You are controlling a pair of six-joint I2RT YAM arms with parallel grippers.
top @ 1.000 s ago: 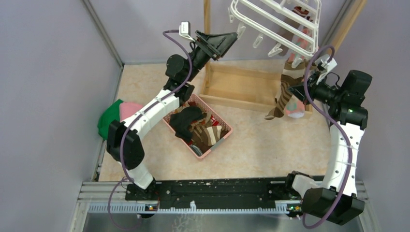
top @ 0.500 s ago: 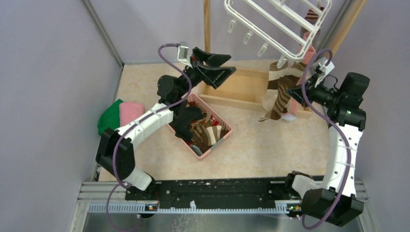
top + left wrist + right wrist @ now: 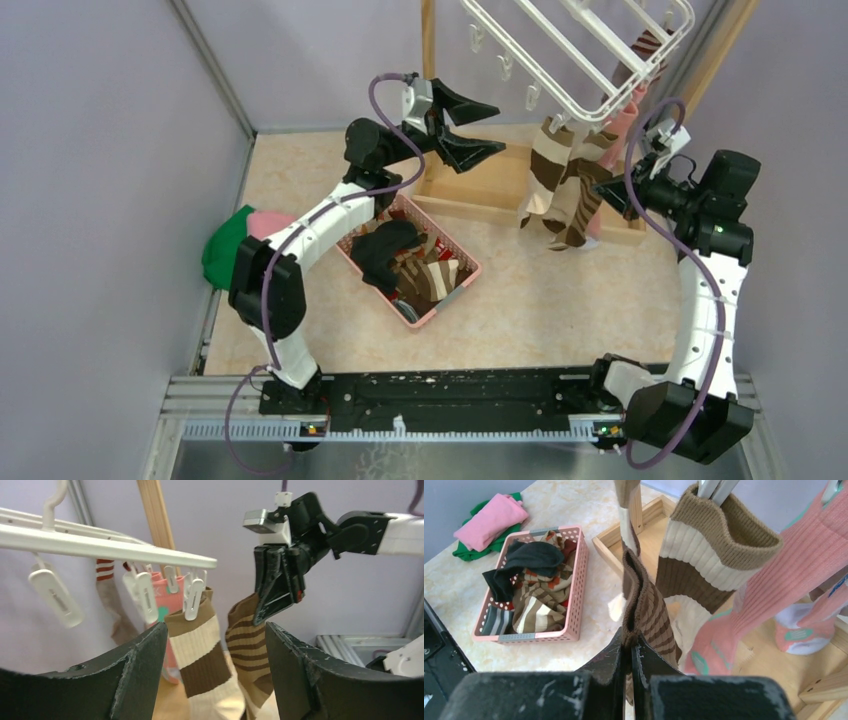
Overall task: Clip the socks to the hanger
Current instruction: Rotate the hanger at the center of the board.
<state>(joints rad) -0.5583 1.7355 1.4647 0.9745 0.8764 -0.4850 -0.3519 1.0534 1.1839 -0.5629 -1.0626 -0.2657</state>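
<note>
Hanging further left than a second ago, a wide-striped sock (image 3: 200,650) is clipped under the tilted hanger (image 3: 100,546) above the beige worktop (image 3: 560,300). The jaws of the left arm (image 3: 320,215), now lowered, are spread empty nearby; those of the right arm (image 3: 705,300) are clamped on a narrow-striped sock (image 3: 649,615). Purple walls (image 3: 100,150) are seen around.

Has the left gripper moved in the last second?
Yes. The left gripper shifted lower, toward the striped sock.

pink basket (image 3: 446,233), folded cloths (image 3: 238,241) on table (image 3: 545,305)
</note>
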